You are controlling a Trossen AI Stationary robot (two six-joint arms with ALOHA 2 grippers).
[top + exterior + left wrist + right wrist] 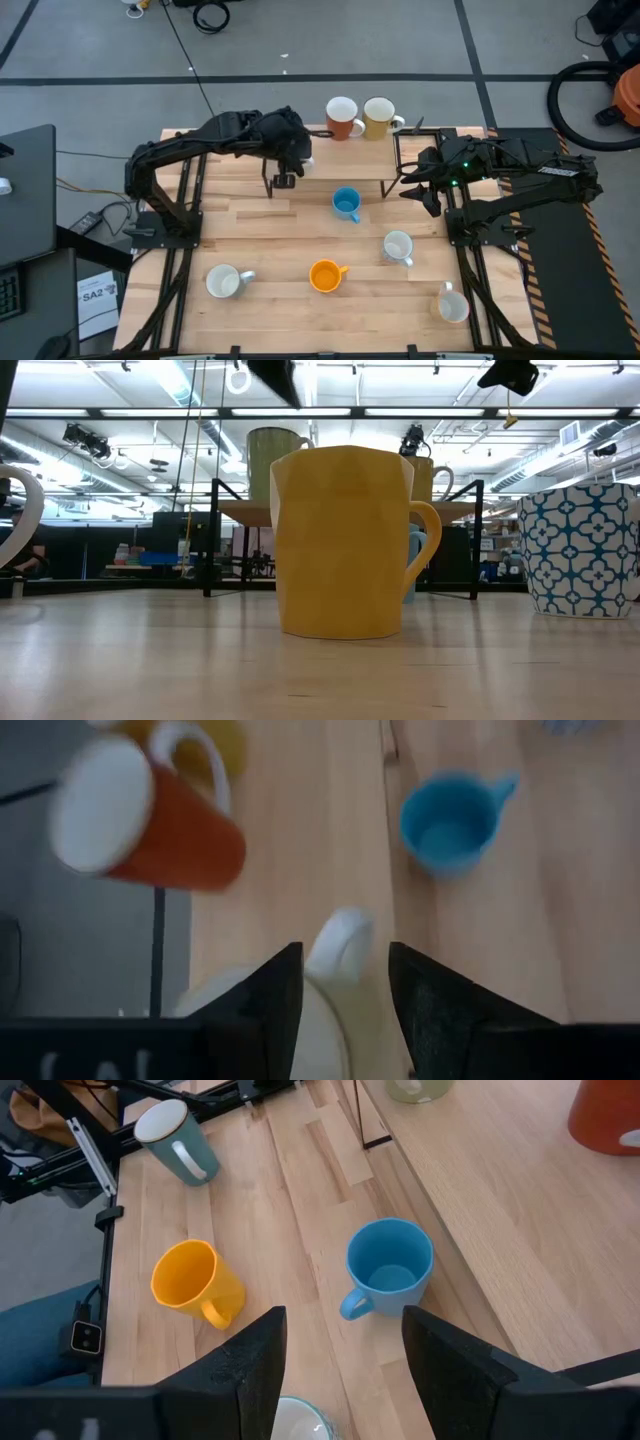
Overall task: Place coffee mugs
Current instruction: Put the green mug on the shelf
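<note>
A raised wooden shelf (pixel 350 155) stands at the table's far middle, with a red-orange mug (pixel 342 117) and a yellow mug (pixel 380 117) upright on its far edge. My left gripper (pixel 345 980) hovers open above a pale green mug (pixel 322 1030) on the shelf; the mug's handle (pixel 340 942) shows below, between the spread fingers. On the table below stand a blue mug (pixel 346 204), a patterned white mug (pixel 398 247), an orange mug (pixel 326 275), a teal-green mug and a white mug (pixel 224 282) (pixel 453 303). My right gripper (pixel 425 190) waits open at the shelf's right end.
The shelf's black legs (pixel 270 185) stand on the tabletop by the blue mug. In the low view the orange mug (pixel 345 540) fills the middle and the patterned mug (pixel 580 550) stands at the right. Bare wood lies at the table's left (pixel 250 225).
</note>
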